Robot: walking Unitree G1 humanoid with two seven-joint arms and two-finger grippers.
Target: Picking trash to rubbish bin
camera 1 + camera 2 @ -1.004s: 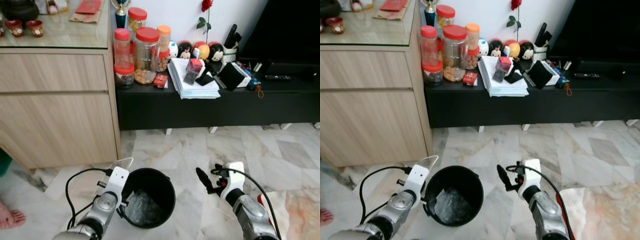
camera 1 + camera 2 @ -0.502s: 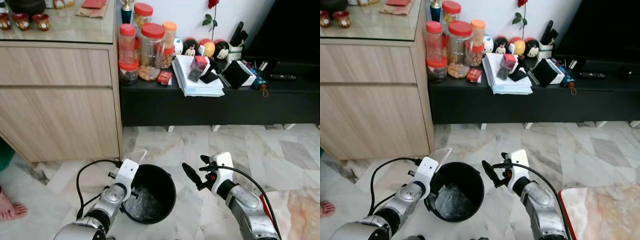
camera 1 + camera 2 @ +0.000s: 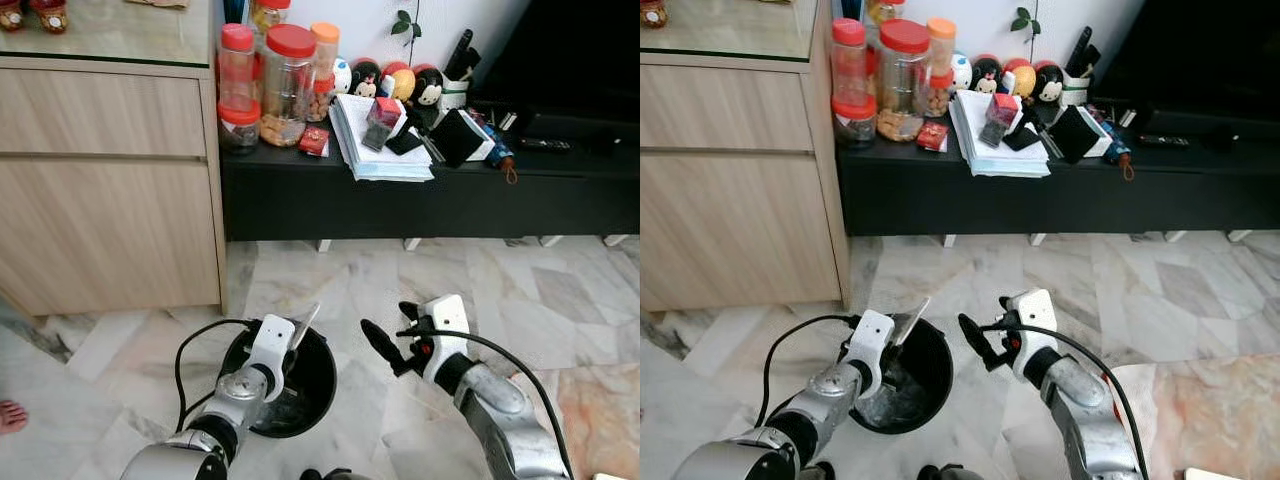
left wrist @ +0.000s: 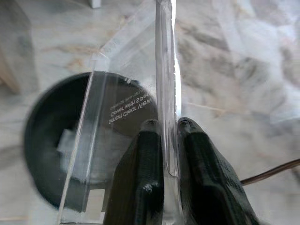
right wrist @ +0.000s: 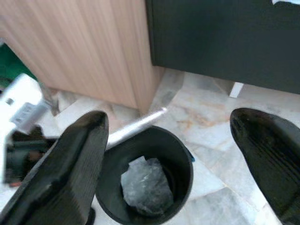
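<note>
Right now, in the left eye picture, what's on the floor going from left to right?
A person's toes → left gripper pinching a clear plastic sheet over the black bin → right gripper, open → marble floor.

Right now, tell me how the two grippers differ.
The left gripper has its fingers shut on a clear plastic sheet, above the black bin. The right gripper has its fingers spread wide and empty, beside the bin. Both have long black fingers on silver arms.
</note>
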